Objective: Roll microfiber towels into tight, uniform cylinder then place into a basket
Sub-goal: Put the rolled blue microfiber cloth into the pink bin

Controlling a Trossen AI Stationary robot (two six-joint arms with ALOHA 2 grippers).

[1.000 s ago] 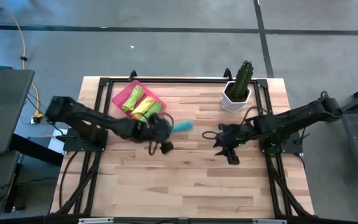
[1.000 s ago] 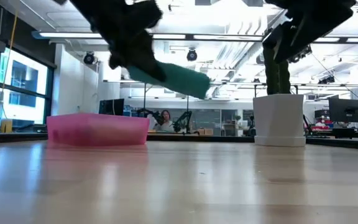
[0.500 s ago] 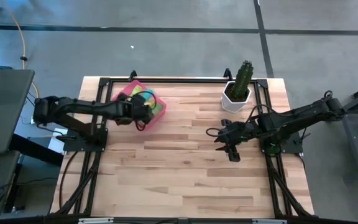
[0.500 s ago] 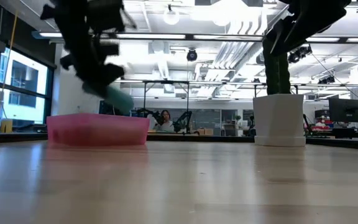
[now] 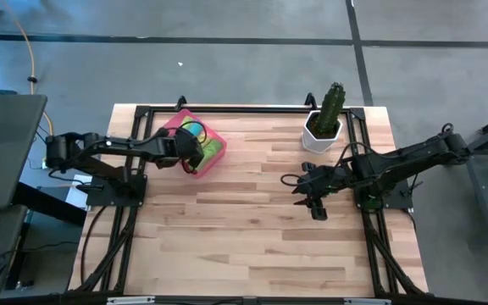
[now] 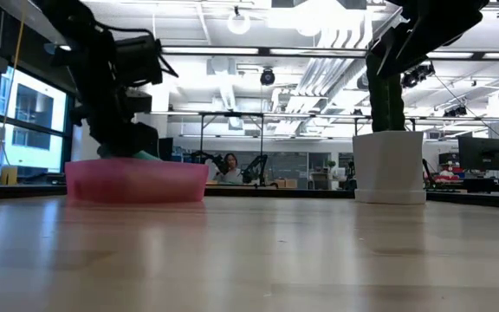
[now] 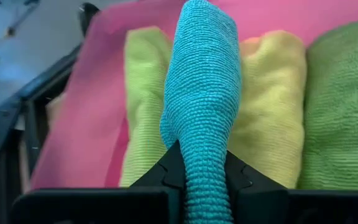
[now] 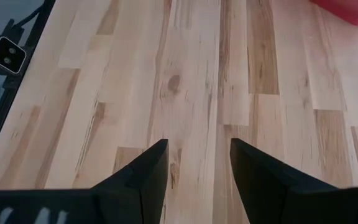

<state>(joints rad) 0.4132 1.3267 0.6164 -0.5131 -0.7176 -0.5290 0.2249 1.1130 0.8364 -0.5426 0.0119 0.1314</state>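
My left gripper (image 7: 197, 177) is squeezed tight on the rolled teal towel (image 7: 202, 106). The roll is long and thin, and its long way runs straight out from between my two fingers, away from my wrist. One end is pinched in my grip and the other end pokes out over the pink basket (image 7: 79, 124).

Under the teal roll lie three more rolled towels in the basket, side by side. There is a lime green towel (image 7: 143, 93) on one side, a yellow towel (image 7: 271, 112) in the middle, and a darker green towel (image 7: 344, 106) on the other side. They all point the same way as the teal one. The teal roll sits over the line between the lime one and the yellow one. I cannot tell if it touches them.

From above, my left gripper (image 5: 190, 146) is over the basket (image 5: 169, 127) near the far left corner of the wooden table (image 5: 252, 229). From the low view, my left arm (image 6: 111, 78) reaches down into the basket (image 6: 135, 180).

My right gripper (image 8: 194, 165) has its fingers apart and holds nothing. It hangs over bare wood on the right side of the table (image 8: 191, 74), near the cactus in a white pot (image 5: 324, 119).
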